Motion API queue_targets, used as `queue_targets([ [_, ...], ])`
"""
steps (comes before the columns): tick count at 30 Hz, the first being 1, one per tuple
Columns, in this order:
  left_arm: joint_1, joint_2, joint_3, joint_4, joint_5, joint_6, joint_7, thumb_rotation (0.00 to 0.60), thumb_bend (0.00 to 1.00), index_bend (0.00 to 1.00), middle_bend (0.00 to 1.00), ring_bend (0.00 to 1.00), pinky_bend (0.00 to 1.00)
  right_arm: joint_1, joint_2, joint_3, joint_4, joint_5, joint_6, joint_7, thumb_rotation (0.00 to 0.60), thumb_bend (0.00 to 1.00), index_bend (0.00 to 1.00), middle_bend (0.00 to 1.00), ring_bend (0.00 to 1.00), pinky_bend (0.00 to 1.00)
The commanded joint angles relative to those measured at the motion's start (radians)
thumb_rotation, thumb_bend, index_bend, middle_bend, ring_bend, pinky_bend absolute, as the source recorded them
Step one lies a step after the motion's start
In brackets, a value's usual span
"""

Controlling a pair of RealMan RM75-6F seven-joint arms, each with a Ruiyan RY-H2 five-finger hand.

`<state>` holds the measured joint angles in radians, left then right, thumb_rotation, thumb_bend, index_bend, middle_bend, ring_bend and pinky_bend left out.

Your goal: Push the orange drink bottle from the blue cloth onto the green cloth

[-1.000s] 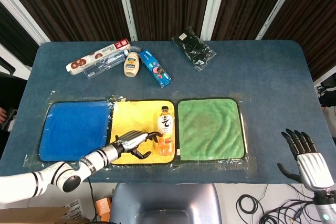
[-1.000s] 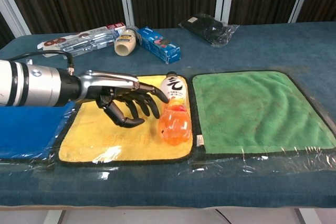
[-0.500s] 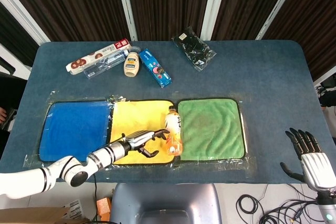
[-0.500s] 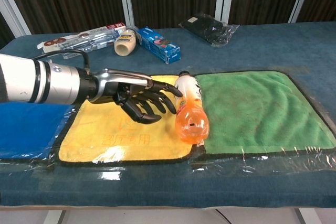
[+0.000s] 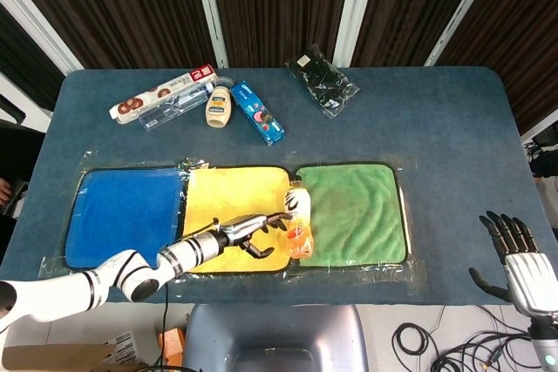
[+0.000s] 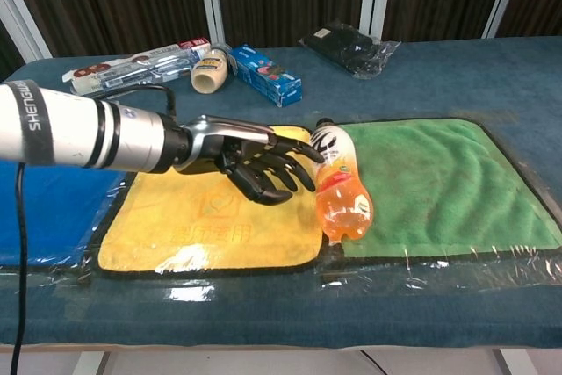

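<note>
The orange drink bottle [image 5: 299,219] [image 6: 341,186] lies on its side across the seam between the yellow cloth [image 5: 231,202] [image 6: 193,226] and the green cloth [image 5: 353,211] [image 6: 439,182], cap pointing to the far side. My left hand [image 5: 253,233] [image 6: 263,164] reaches over the yellow cloth with its fingers spread. Its fingertips touch the bottle's left side and it holds nothing. The blue cloth [image 5: 122,213] [image 6: 44,208] lies bare at the left. My right hand [image 5: 521,259] hangs with fingers apart past the table's front right corner, seen only in the head view.
Along the table's back lie a long cookie pack [image 5: 161,93], a small cream bottle [image 5: 218,106], a blue packet [image 5: 258,113] and a black packet [image 5: 323,83]. Clear tape holds down the edges of the three cloths. The table's front edge runs just below them.
My left hand has swept right across the yellow cloth, pushing the bottle from that cloth's right part to the green cloth's edge. The right hand has barely moved.
</note>
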<state>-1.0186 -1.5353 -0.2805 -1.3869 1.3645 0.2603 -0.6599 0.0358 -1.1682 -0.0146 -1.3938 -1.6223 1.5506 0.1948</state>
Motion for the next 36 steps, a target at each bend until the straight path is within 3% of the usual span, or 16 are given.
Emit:
queue_targets([
  [1, -0.015, -0.016, -0.001, 0.016, 0.011, -0.012, -0.021, 0.588, 0.45, 0.10, 0.19, 0.15, 0.24, 0.001, 0.000, 0.001, 0.000, 0.001, -0.001, 0.001, 0.600, 0.21, 0.00, 0.05, 0.00, 0.07],
  [27, -0.094, -0.138, -0.040, 0.082, 0.049, -0.043, -0.178, 0.599, 0.46, 0.08, 0.19, 0.15, 0.24, -0.004, 0.012, 0.003, 0.012, 0.001, 0.006, 0.051, 0.600, 0.21, 0.00, 0.05, 0.00, 0.07],
  [36, -0.118, -0.181, -0.028, 0.125, 0.099, -0.025, -0.259, 0.600, 0.46, 0.08, 0.19, 0.15, 0.24, -0.008, 0.017, 0.004, 0.019, 0.001, 0.014, 0.073, 0.600, 0.21, 0.00, 0.05, 0.00, 0.07],
])
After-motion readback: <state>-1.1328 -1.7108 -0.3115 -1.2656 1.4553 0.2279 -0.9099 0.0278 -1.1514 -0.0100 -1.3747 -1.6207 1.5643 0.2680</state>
